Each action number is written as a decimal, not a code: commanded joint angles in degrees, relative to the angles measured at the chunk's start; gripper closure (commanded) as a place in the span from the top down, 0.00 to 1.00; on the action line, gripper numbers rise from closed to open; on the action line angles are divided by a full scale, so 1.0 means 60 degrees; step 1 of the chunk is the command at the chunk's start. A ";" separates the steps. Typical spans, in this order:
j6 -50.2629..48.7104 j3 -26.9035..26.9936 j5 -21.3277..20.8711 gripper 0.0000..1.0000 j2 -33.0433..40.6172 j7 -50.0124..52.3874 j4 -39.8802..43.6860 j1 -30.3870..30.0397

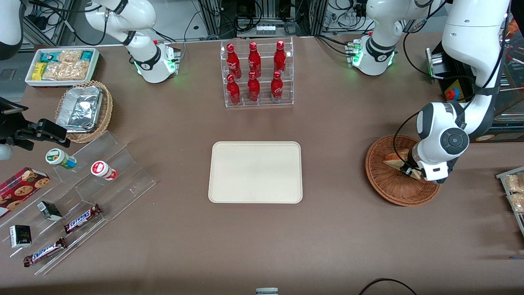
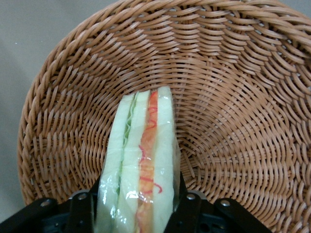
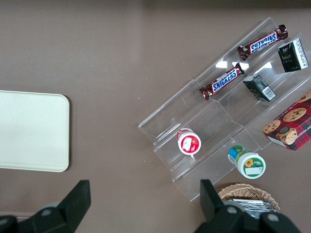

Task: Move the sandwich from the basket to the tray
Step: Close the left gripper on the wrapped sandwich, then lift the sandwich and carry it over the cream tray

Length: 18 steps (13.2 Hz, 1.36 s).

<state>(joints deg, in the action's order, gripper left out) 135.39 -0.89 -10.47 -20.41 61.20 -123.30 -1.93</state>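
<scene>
The pincer [image 2: 138, 206] sits low inside the basket [image 2: 233, 97], its two black fingers [image 2: 80, 206] closed against the flat bread faces of the sandwich [image 2: 141, 165]. One sandwich: a film-wrapped wedge of pale bread standing on edge, with green, orange and red layers running along its long axis, which points away from the pincer toward the basket wall. One basket [image 1: 393, 188], round, shallow, reddish-brown wicker. One tray [image 1: 256, 172], flat, cream, round-cornered, lies well apart on the brown table [image 1: 335, 237].
</scene>
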 commanded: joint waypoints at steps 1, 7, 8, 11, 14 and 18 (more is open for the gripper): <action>-0.0488 -0.0027 -0.0159 0.39 0.0324 0.0157 0.0144 0.0116; -0.3857 -0.0130 -0.0100 0.39 0.0268 -0.0384 0.3333 0.1592; -0.3903 -0.0202 -0.0057 0.38 0.0238 -0.0647 0.3570 0.1813; -0.3830 -0.0729 0.0646 0.38 -0.0229 -0.1453 0.4243 0.2224; -0.3801 -0.1605 0.0837 0.38 -0.1106 -0.2300 0.5311 0.2562; -0.3786 -0.2107 0.0867 0.38 -0.2325 -0.2831 0.6737 0.3438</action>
<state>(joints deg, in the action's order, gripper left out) 113.86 -13.75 -5.90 -30.41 46.74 -88.33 15.88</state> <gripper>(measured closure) 0.612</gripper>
